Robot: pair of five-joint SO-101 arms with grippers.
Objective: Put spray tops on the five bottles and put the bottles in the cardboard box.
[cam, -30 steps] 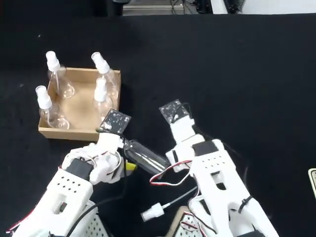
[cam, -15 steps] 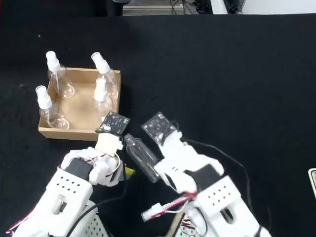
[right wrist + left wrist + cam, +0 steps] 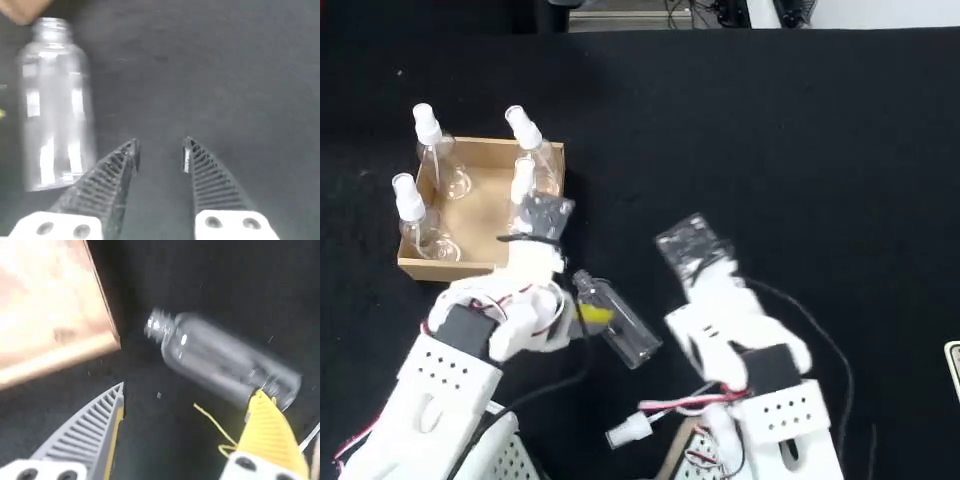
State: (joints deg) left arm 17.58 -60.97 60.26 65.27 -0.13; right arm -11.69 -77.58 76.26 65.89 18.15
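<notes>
A clear bottle (image 3: 617,322) with no top lies on its side on the black table, just right of the cardboard box (image 3: 477,212). In the left wrist view the bottle (image 3: 220,360) lies just past my open left gripper (image 3: 189,390), its base by the yellow fingertip (image 3: 261,402). My left gripper (image 3: 582,310) sits beside the bottle's neck. My right gripper (image 3: 160,145) is open over bare table, with the bottle (image 3: 55,105) beside one finger, outside the jaws. A loose spray top (image 3: 630,430) lies near the front edge. Several topped bottles (image 3: 527,190) stand in the box.
The box corner (image 3: 50,315) is close to my left gripper. The right arm (image 3: 730,310) stands right of the lying bottle. Red and white cables (image 3: 690,405) run near the loose spray top. The black table stretches far back and right.
The right arm moved left toward the bottle, then back to the right, away from it. The bottle has turned and now lies loose on the table. My left arm shifted toward the box.
</notes>
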